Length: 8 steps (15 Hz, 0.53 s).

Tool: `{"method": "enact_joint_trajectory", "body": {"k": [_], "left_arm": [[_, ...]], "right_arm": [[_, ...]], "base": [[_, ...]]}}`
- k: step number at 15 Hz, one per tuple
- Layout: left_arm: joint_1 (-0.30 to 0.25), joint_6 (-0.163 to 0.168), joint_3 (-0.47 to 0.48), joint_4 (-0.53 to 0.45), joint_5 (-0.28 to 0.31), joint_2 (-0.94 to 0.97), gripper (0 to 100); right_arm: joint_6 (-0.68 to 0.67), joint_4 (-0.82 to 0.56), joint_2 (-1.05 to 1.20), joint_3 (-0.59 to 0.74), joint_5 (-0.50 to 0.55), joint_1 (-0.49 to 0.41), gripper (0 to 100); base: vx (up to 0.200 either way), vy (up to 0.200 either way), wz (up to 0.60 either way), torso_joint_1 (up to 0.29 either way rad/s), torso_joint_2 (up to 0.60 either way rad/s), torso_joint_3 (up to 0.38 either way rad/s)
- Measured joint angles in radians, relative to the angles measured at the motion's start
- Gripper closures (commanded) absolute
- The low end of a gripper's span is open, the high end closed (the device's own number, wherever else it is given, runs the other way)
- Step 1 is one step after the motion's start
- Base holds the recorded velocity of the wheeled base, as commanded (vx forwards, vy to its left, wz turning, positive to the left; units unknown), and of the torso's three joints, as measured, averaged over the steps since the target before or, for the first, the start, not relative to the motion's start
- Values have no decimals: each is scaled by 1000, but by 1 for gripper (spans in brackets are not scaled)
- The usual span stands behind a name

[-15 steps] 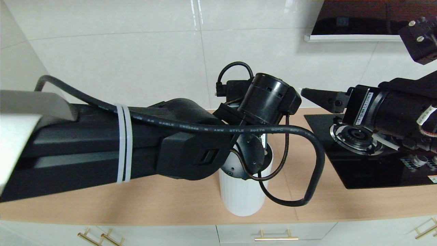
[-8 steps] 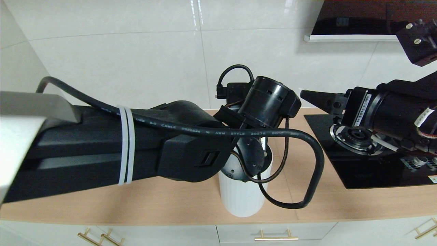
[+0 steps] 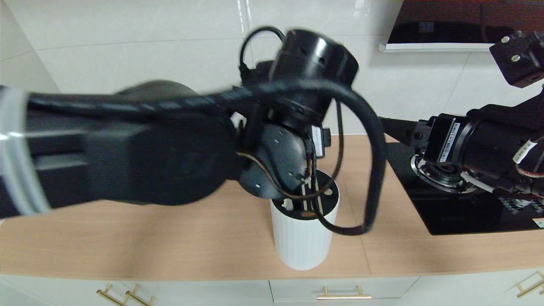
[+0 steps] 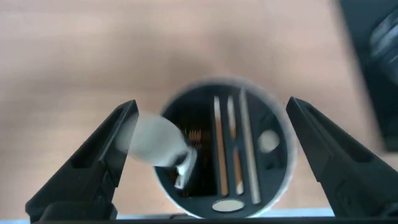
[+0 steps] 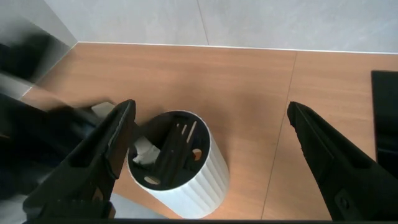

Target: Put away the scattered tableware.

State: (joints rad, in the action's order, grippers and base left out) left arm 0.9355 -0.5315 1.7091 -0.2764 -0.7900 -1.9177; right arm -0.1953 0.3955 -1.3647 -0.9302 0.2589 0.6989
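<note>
Left gripper point(image 4: 212, 102) hung over the white holder point(image 3: 301, 242), fingers spread wide — white-handled utensil inside; right gripper point(image 5: 210, 104) spread too; smart exit looked straight up — clear of the rim.

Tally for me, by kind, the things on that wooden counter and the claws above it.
white ribbed holder: 1
black cooktop: 1
claws: 2, the left claw and the right claw
Total: 4
</note>
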Motion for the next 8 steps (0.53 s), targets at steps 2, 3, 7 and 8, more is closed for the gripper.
{"method": "enact_joint_trajectory", "body": {"k": [2,3,7,8], "left_arm": [[-25,-1,-18,2,20,131,0],[-44,-1,-44,4,35,199,0],[-134,3,-231,7,126,485,0],[-160,10,-282,7,157,554,0]], "right_arm": [[20,1,4,26,6,-6,0],[34,3,9,39,7,-23,0],[54,2,93,123,6,-100,0],[55,-1,124,156,2,-116,0]], "base": [[0,0,0,0,0,0],[0,0,0,0,0,0],[0,0,0,0,0,0],[0,0,0,0,0,0]]}}
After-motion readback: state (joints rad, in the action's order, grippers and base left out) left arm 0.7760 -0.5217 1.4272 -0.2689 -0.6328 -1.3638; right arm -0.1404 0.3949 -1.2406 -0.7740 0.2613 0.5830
